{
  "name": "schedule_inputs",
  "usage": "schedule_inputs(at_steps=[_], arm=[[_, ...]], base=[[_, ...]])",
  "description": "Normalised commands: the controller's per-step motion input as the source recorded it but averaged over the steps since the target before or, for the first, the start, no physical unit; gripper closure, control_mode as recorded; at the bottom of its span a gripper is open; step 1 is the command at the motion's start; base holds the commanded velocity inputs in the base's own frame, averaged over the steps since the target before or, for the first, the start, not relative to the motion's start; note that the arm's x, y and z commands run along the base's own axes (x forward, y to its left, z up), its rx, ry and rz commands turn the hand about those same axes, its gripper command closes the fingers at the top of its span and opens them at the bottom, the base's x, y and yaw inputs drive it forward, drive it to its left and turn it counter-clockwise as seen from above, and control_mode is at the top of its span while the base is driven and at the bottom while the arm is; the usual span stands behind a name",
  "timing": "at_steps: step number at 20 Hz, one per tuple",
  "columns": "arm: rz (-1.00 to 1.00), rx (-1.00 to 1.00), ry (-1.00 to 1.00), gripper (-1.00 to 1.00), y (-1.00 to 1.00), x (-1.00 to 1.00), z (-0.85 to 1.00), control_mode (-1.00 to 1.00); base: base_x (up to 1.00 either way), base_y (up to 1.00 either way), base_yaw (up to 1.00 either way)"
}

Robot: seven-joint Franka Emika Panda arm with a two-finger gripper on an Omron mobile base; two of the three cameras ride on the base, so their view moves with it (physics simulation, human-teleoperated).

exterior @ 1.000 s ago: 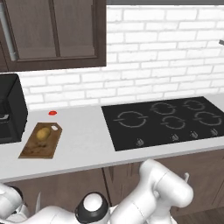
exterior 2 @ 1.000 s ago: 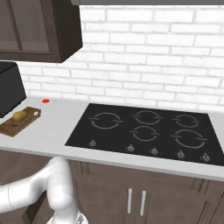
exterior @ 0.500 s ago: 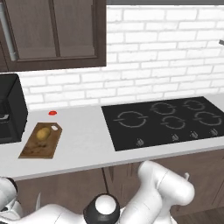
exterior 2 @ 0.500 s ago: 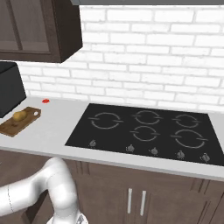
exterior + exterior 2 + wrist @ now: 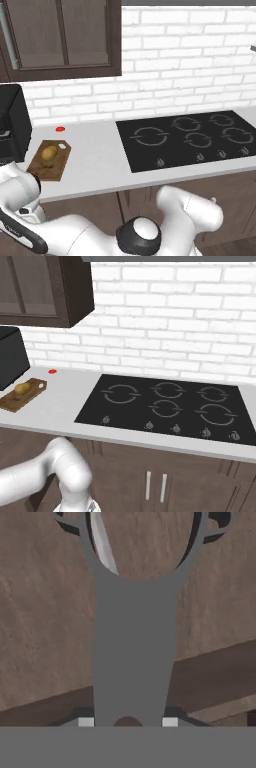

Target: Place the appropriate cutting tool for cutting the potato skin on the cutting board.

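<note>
My gripper [image 5: 128, 722] is shut on the cutting tool [image 5: 134, 647], a dark grey peeler. Its flat handle runs up the middle of the hand view to a rounded looped head with a pale blade, over brown wood grain. The brown cutting board [image 5: 56, 166] lies at the counter's left end with a small pale hole at its far end. The yellowish potato [image 5: 48, 152] rests on it. From the right base view the cutting board [image 5: 14, 400] and potato [image 5: 21, 388] sit far left.
A black cooktop [image 5: 187, 137] takes up the counter's right half. A black appliance [image 5: 10, 127] stands just left of the board, and a small red object [image 5: 60, 129] lies behind it. Dark wall cabinets [image 5: 60, 35] hang above. My white arm folds low before the counter.
The arm's dark round joint has slid to the right along the bottom of the left base view, and a white link has risen at the lower left. Board and potato have not moved.
</note>
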Motion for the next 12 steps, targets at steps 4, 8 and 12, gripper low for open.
schedule_inputs(at_steps=[4,8,12], arm=[[-0.15,0.0,0.02,1.0,-0.78,0.13,0.74,-1.0],[-0.12,0.0,0.0,1.0,-0.78,0.01,0.72,-1.0],[-0.08,-0.02,-0.01,1.0,-0.7,0.25,0.49,-1.0]], base=[[0.0,0.0,0.0],[0.0,0.0,0.0],[0.0,0.0,0.0]])
